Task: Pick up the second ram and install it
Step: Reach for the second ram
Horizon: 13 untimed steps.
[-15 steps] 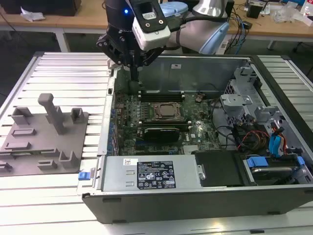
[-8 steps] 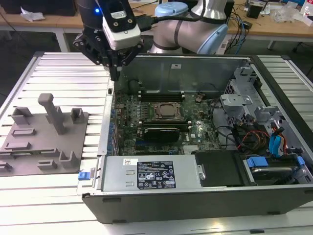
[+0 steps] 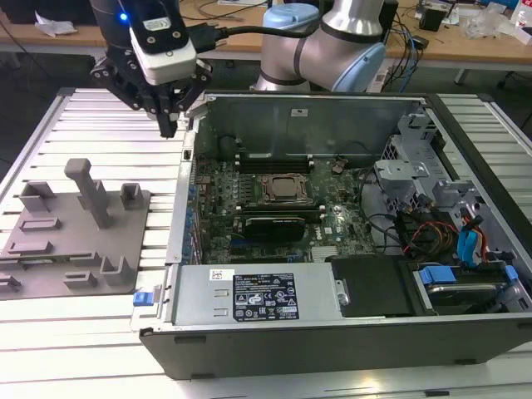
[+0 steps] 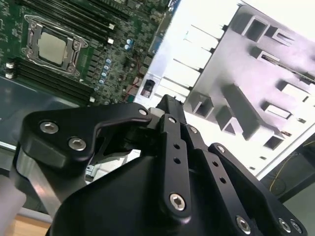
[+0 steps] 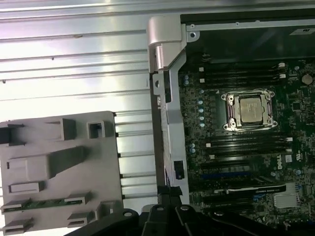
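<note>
The gripper (image 3: 170, 126) hangs beside the computer case (image 3: 299, 120), fingers squeezed together, holding nothing. The second ram (image 5: 44, 203) lies in the gray holder (image 5: 104, 167) — probably light, thin, stiff, easy to break — best pinched on its long flat sides.

My slatted aluminium bench (image 3: 75, 125) carried two things — a grey parts fixture (image 3: 75, 241) and, just beside it, the open computer case (image 3: 332, 353).

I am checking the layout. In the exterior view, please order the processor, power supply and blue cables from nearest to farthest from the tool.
From the tool:
1. Processor, mid-board.
2. Power supply, at the case front.
3. Blue cables, at the exterior view's right.
</note>
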Motion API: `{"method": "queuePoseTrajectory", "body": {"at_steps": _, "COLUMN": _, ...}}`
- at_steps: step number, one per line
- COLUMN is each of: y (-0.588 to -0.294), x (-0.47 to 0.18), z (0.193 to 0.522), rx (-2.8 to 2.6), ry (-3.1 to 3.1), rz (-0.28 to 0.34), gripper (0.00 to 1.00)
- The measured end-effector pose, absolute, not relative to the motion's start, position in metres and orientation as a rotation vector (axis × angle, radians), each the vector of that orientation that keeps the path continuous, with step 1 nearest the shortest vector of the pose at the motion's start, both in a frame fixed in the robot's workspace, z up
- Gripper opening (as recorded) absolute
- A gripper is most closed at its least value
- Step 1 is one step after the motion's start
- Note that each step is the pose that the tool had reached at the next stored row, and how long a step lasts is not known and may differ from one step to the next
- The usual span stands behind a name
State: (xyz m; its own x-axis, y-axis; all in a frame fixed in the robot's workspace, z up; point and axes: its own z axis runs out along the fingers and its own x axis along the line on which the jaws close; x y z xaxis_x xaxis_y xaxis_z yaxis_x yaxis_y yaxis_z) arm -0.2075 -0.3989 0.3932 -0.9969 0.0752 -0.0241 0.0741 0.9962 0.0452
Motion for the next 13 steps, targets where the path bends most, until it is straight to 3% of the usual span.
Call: {"method": "queuePoseTrajectory", "body": {"at_steps": 13, "y": -0.399, "x": -0.251, "z": 0.393, "rx": 0.116, "ry": 3.113, "rz": 0.069, "gripper": 0.11}}
